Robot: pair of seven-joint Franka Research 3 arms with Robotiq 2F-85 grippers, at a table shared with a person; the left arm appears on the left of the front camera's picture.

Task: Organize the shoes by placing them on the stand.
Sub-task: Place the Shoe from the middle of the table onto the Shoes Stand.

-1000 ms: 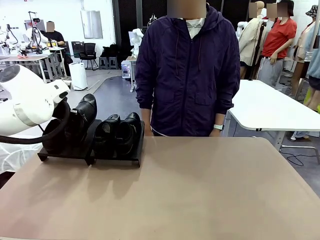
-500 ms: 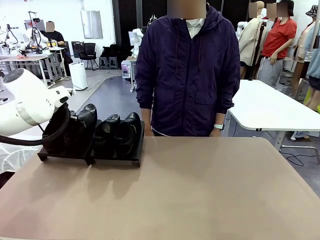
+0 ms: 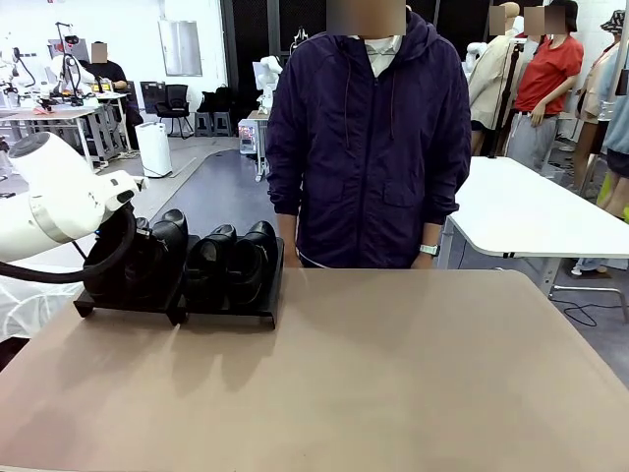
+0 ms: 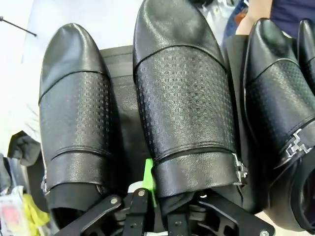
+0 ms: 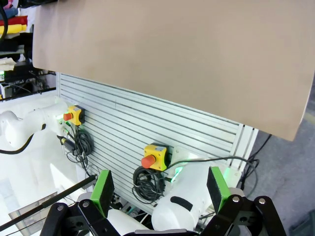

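Several glossy black shoes sit on the low black stand [image 3: 226, 313] at the table's far left. Two shoes [image 3: 234, 258] rest side by side on its right platform. On the left platform lies another shoe [image 3: 162, 246], partly hidden by my left arm [image 3: 59, 202] and its black cable. In the left wrist view my left gripper [image 4: 157, 191] is shut on the heel rim of the middle shoe [image 4: 184, 113], one green pad [image 4: 147, 177] showing beside the heel. A further shoe [image 4: 74, 123] lies to its left on the stand [image 4: 118, 59]. My right gripper [image 5: 160, 189] hangs open, holding nothing.
A person in a dark purple jacket [image 3: 369, 138] stands at the far edge, just right of the stand. The tan table [image 3: 373, 374] stretches bare in front of it. The right wrist view looks at the table's edge [image 5: 172, 59] and a slatted panel with emergency-stop boxes [image 5: 155, 156].
My left arm has come down, bringing the held shoe from a raised, tilted pose to lie on the stand's left platform. The right gripper has not moved.
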